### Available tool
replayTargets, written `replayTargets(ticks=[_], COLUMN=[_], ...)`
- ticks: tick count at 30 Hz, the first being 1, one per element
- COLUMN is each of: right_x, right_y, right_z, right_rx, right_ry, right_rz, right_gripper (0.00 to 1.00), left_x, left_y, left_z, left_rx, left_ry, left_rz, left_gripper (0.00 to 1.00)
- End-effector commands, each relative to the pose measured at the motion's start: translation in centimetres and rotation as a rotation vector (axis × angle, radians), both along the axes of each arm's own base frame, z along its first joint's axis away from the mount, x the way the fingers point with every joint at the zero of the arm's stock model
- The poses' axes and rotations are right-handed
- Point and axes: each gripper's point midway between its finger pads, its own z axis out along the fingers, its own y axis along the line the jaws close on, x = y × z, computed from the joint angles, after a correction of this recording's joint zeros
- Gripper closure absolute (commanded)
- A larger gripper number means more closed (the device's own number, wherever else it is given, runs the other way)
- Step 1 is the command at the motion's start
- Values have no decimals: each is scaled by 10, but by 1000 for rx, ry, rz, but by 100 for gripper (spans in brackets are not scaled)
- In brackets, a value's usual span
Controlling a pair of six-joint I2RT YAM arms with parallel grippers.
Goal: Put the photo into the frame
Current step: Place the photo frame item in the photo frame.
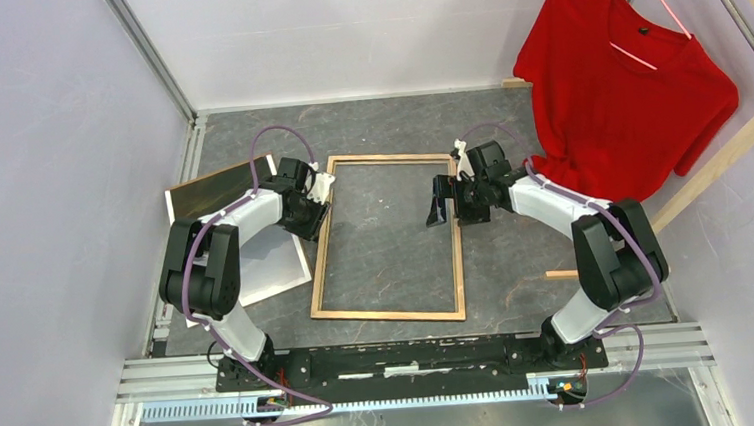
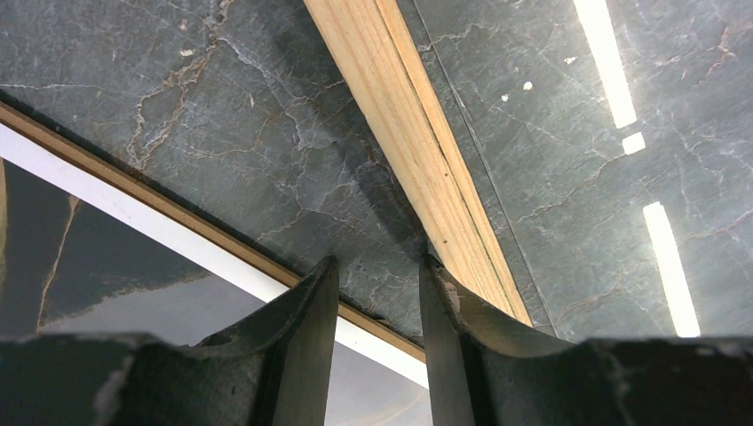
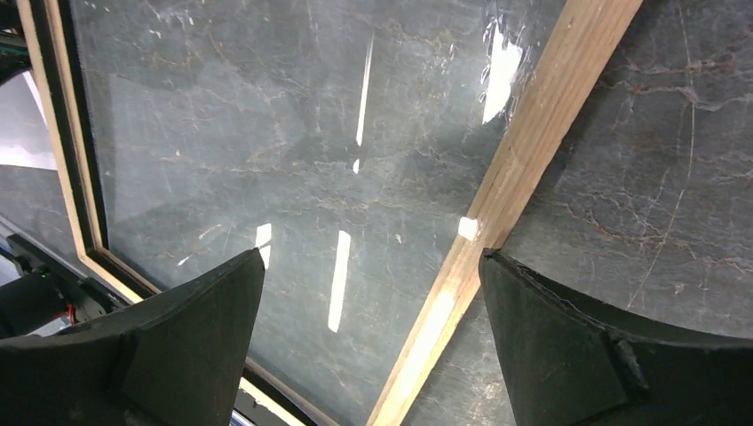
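Both pincers hover at the thin pale-wood rectangular frame [image 1: 390, 315], laid back-up, seemingly for loading: right pincer [image 3: 371, 256] gaping astride its right rail, left pincer [image 2: 377, 266] part-open, empty.

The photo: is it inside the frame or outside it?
Outside. The photo lies flat beside the frame, on its left; within the rails only the grey table shows.
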Motion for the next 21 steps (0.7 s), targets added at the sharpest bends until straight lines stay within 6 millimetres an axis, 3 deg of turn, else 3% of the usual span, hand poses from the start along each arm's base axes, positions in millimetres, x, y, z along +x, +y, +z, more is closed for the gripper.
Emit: replayTargets(ticks=[1,6,14,18,21], right_x=[7,2,0,3,9], right_y=[-1,9,28,26,6], right_z=[2,-1,14,18,19], right_rx=[-38,27,155,152,46], right_ry=[-34,-18,-19,-26,-61], right_rz=[23,39,52,37,-10], right_gripper=[2,2,4,4,4], left_x=[-3,-3,-3,-3,-3], left_y=[-6,-7,-8,-8,-7], left_z=[-3,-4,-6,-6,-5], left_rx=[-11,-16,-19,-20,-15], left_ry=[-3,1,7,5,1], left_rz=[-57,-54,-53,-54,-56], left_gripper=[54,54,54,54,54])
